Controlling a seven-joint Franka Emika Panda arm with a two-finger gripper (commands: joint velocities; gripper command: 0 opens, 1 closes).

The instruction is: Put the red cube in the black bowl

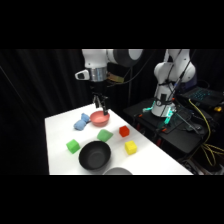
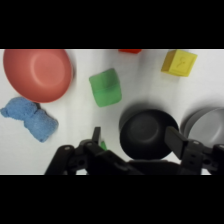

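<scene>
The small bright red-orange cube (image 1: 124,131) sits on the white table (image 1: 60,127), free of the white arm's two-finger gripper (image 1: 101,107), which hangs above the black bowl. From the fingers, the cube lies toward the table's right edge and a little farther from the camera; in the wrist view only a sliver of it (image 2: 130,50) shows at the top edge. The fingers (image 2: 174,139) stand spread apart with nothing between them. The glossy round black bowl (image 1: 94,155) is nearer the front, well apart from the cube, with a green block (image 1: 104,135) between the two. A yellow block (image 1: 131,147) lies just beside the cube; a second green block (image 1: 73,146), a blue soft lump (image 1: 80,122) and a grey-white bowl (image 1: 118,171) lie clear of the path
</scene>
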